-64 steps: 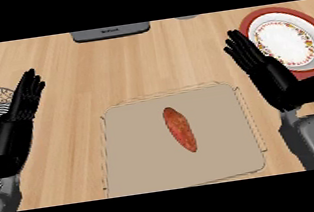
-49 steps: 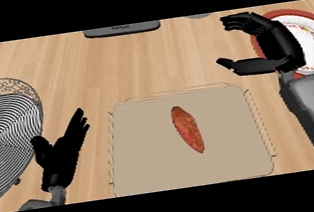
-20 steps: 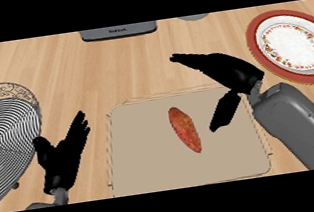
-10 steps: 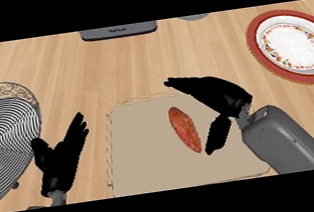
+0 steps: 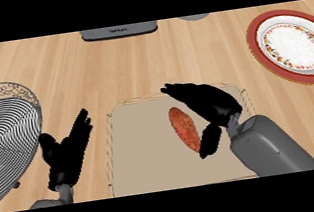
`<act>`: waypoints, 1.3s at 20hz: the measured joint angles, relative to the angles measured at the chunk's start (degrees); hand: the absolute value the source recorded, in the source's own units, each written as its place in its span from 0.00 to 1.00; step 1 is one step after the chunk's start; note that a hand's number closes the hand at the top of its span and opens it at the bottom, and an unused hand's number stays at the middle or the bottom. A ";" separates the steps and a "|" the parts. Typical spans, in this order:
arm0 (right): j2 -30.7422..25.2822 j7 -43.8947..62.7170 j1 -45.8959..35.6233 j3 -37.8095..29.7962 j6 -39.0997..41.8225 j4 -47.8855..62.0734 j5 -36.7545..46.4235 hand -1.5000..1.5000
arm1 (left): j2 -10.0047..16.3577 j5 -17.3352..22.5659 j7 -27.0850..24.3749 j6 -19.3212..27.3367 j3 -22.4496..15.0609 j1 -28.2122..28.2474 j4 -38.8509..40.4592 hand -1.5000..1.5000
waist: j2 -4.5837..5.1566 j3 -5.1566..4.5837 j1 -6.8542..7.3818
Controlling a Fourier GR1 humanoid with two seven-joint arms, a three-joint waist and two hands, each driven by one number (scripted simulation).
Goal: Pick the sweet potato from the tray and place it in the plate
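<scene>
Fingers (image 5: 198, 98) of my right hand (image 5: 216, 109) are arching wide over the reddish oblong sweet potato (image 5: 184, 128) on the beige square tray (image 5: 140, 151), thumb opposite, bracketing it for a grasp. My open left hand (image 5: 66, 153) is resting beside the tray, the red-rimmed white plate (image 5: 293, 43) well apart.

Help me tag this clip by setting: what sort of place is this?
Probably a kitchen counter. A wood-grain worktop carries a patterned, red-rimmed plate, and a sweet potato lies on a beige tray, so food seems to be handled here.
</scene>
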 measured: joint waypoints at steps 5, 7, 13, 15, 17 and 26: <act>1.86 -0.99 0.46 -0.05 -0.72 2.56 4.80 0.00 | 0.35 -0.29 1.92 -1.36 1.59 0.47 -1.42 0.50 | 0.12 -0.14 0.00; 2.63 -2.42 -0.41 -0.82 -0.99 5.33 6.13 0.00 | -0.11 -0.53 1.61 -1.87 2.20 -0.02 -0.62 0.50 | 0.14 -0.18 0.02; 4.63 -5.36 -0.49 -1.64 -0.89 9.85 10.01 0.00 | -0.63 -1.64 1.78 -3.29 3.14 1.43 -2.09 0.50 | 0.16 -0.20 0.03; 4.54 -6.37 -0.29 -0.88 -0.09 10.56 11.27 1.00 | -1.28 -2.29 1.59 -3.03 3.05 1.63 -2.17 0.50 | 0.14 -0.21 0.03; 4.35 -8.47 0.19 0.72 -0.55 11.47 12.99 1.00 | -1.66 -2.65 1.37 -3.16 3.02 1.56 -1.92 0.50 | 0.08 -0.20 0.04; 6.12 -13.61 -1.65 -0.44 -3.32 13.76 19.64 1.00 | -2.35 -3.48 3.00 -4.54 4.85 1.45 -2.46 0.50 | 0.08 -0.20 0.05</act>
